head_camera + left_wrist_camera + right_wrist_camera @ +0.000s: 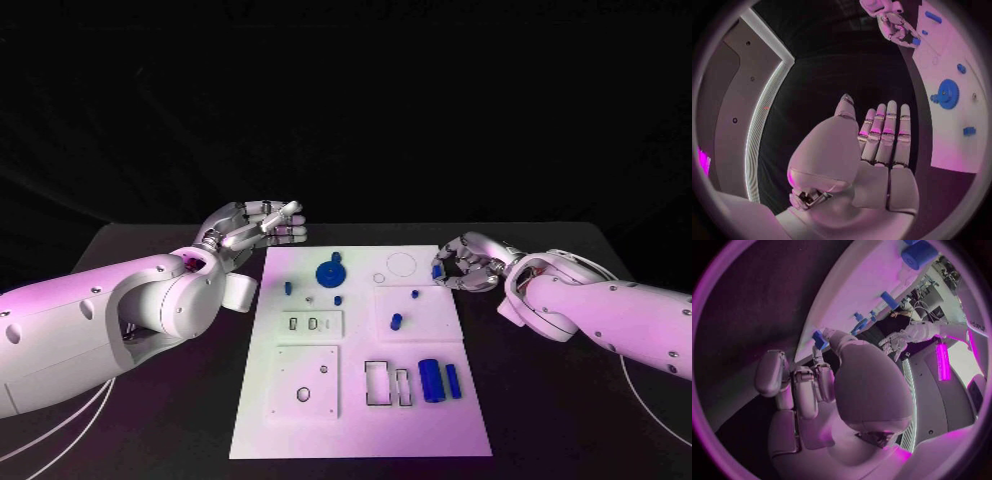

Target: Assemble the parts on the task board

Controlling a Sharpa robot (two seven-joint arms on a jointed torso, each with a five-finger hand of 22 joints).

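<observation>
The white task board [361,420] lies in the middle of the black table. My right hand [469,265] hovers at the board's far right edge and pinches a small blue part [437,270] between thumb and fingertip; the same blue part [820,340] shows at its fingertips in the right wrist view. My left hand [260,225] is off the board's far left corner, fingers [882,132] straight and holding nothing. On the board lie a blue gear [330,272], small blue pegs [395,321] and two blue cylinders [433,380].
The board has a round recess [401,264] near the right hand, rectangular slots [378,383] beside the cylinders and a square plate with holes [306,382] at the near left. Bare black table [562,400] flanks the board on both sides.
</observation>
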